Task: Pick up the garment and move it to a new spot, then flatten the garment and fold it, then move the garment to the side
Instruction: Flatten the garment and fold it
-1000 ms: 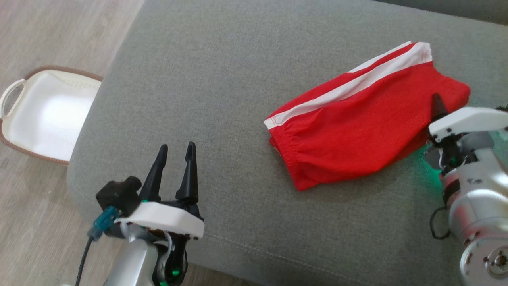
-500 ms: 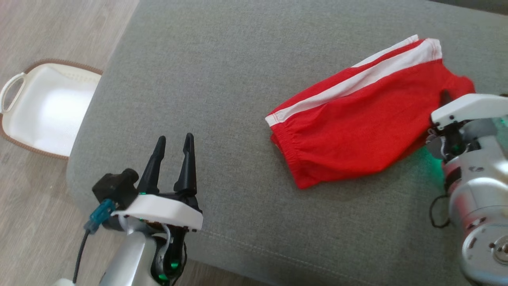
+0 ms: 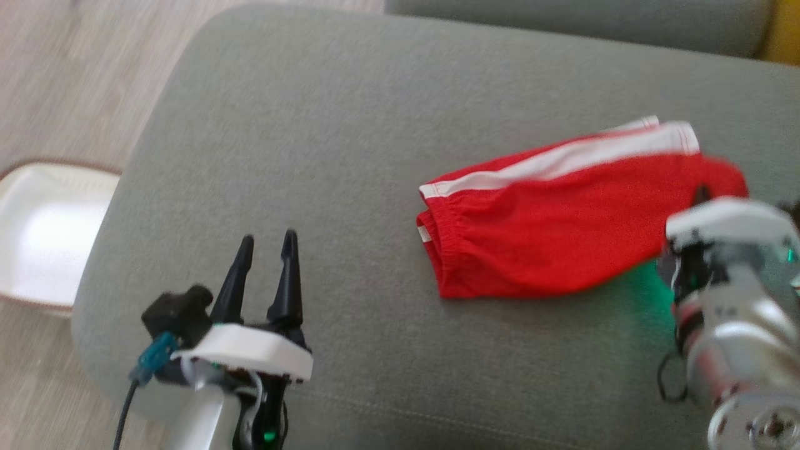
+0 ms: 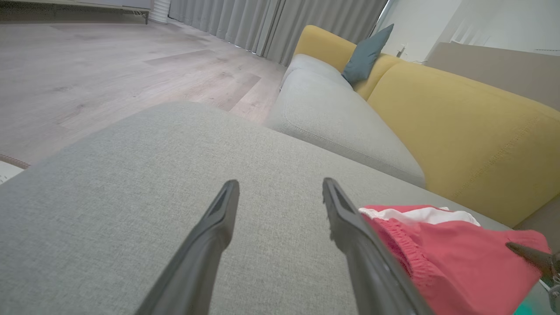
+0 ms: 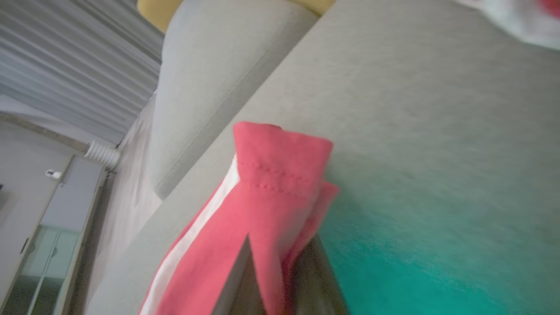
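Lies open across the bare grey cushion left of the shorts, ends at the floor and the next grey seat cushion on the far side, and drops to a white basket past the left edge.

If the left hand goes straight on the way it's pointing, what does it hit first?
Probably nothing soon: the left hand points low over the grey cushion, with the red shorts off to its right. Beyond lies the next seat cushion, though height is hard to judge.

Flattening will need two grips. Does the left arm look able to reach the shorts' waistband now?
Probably yes: only bare cushion lies between the left arm, jaws open, and the shorts' waistband; nothing blocks.
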### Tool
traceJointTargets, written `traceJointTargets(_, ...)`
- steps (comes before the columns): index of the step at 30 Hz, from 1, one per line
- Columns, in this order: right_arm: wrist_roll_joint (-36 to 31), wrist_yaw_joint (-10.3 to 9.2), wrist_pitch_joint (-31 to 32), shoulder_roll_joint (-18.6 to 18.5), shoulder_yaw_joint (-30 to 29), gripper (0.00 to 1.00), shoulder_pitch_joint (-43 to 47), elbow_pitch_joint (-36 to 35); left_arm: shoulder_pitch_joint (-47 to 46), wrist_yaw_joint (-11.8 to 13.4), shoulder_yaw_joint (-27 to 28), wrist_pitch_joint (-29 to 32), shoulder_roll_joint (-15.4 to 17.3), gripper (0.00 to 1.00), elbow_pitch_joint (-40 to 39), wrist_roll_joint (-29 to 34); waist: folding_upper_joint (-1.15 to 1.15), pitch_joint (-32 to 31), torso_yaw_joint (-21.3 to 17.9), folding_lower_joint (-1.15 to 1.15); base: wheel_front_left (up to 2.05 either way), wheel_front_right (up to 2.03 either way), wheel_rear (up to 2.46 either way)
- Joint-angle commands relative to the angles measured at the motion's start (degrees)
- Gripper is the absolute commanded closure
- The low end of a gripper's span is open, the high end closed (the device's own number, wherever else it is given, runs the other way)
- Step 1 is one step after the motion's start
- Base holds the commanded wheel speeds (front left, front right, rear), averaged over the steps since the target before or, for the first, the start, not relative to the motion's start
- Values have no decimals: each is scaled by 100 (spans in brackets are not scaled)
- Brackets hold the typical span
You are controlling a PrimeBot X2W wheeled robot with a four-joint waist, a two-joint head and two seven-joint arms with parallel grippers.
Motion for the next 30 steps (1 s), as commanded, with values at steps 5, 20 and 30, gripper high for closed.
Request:
traceJointTargets(5, 352, -5, -434, 92, 214, 100, 520, -102, 132, 13, 239, -71, 20, 0, -161, 81, 0, -468, -377, 0, 0, 0, 0)
traceJointTargets(20, 1310, -5, -779, 93, 657, 100, 1098, -199, 500, -60, 398, -71, 20, 0, -138, 230, 0, -805, -357, 0, 0, 0, 0)
traceJointTargets(30, 3250, -5, -320, 94, 2932, 100, 976, -1185, 542, -79, 418, -71, 20, 0, -62, 279, 0, -945, -150, 0, 0, 0, 0)
